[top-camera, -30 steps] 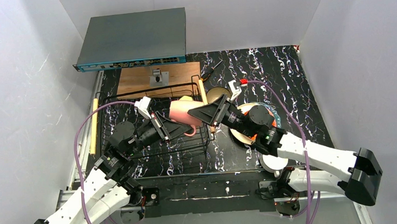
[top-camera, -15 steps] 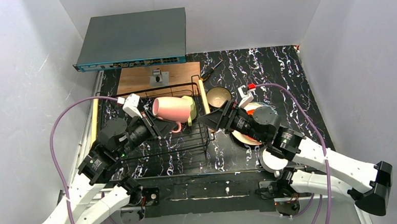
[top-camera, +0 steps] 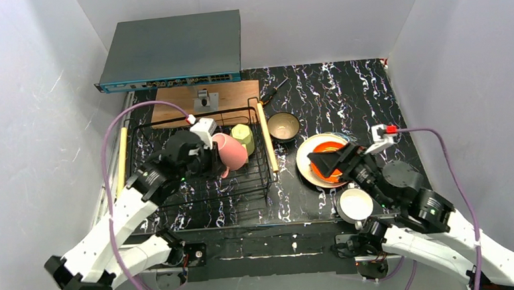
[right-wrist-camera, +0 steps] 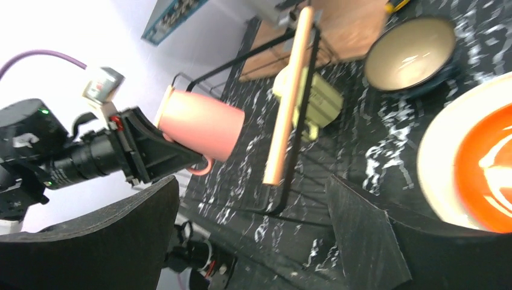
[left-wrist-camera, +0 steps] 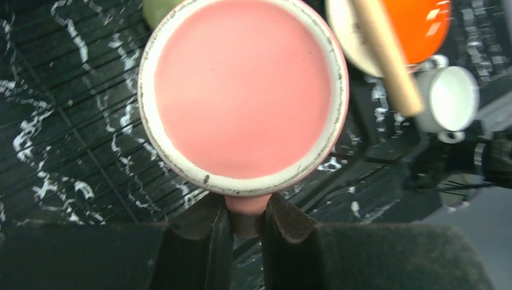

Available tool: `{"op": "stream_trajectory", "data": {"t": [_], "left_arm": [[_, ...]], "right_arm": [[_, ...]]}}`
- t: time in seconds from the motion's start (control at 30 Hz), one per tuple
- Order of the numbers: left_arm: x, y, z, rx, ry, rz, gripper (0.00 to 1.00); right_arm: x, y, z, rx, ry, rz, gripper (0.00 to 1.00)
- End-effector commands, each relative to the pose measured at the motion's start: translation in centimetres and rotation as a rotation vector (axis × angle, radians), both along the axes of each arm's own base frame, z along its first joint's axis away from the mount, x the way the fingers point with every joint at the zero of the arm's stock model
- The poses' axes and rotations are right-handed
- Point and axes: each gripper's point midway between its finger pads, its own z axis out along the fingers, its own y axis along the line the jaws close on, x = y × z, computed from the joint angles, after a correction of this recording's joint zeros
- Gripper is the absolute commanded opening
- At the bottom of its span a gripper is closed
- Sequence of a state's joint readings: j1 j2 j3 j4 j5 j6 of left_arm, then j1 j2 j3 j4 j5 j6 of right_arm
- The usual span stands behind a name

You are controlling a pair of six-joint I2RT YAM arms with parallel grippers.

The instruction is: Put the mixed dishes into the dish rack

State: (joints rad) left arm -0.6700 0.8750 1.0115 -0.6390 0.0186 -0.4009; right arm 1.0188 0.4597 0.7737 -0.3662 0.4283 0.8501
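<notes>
Clamped on the pink mug (left-wrist-camera: 241, 90), the left end effector (left-wrist-camera: 244, 211) should set it gently inside the dish rack (top-camera: 269, 174), clear of the yellow-green mug (top-camera: 243, 138).

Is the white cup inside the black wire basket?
No, the white cup stands outside the dish rack, off to its right, next to the orange plate.

A black counter (top-camera: 357, 86) veined with white marbling sits between white walls (top-camera: 31, 77). At its far left, a flat grey box (top-camera: 173, 48) with a teal front and a row of small ports lies just behind a brown wooden board (top-camera: 172, 99). A small grey metal piece (top-camera: 205, 99) rests on the board. A black-and-yellow tool (top-camera: 274, 89) lies just beside the board's right end.
</notes>
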Motion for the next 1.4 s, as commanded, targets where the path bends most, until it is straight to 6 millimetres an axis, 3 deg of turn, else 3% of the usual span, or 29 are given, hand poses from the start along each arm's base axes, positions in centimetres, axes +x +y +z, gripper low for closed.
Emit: {"op": "stream_trajectory", "data": {"t": [0.0,0.13,0.3,0.77,1.1,1.37], "left_arm": [[2.6,0.9,0.6,0.038,-0.024,0.141,0.00],[3.5,-0.9,-1.2,0.006,0.091,0.186,0.00],[4.2,-3.1,-3.0,0.023,0.106,0.097,0.00],[3.5,-4.1,-8.2,0.211,0.120,-0.030,0.00],[4.4,-4.4,-10.8,0.280,0.065,-0.005,0.00],[4.9,-4.8,-11.7,0.326,0.013,0.012,0.00]], "right_arm": [[1.3,-4.5,-0.7,-0.069,-0.050,-0.187,0.98],[1.5,-5.8,-0.4,-0.060,-0.065,-0.234,0.98],[1.7,-5.5,-0.2,-0.071,-0.063,-0.235,0.98],[1.8,-5.0,-0.7,-0.079,-0.049,-0.230,0.98],[1.9,-4.5,-1.6,-0.086,-0.022,-0.222,0.98],[1.9,-4.3,-2.4,-0.091,-0.008,-0.220,0.98]]}}
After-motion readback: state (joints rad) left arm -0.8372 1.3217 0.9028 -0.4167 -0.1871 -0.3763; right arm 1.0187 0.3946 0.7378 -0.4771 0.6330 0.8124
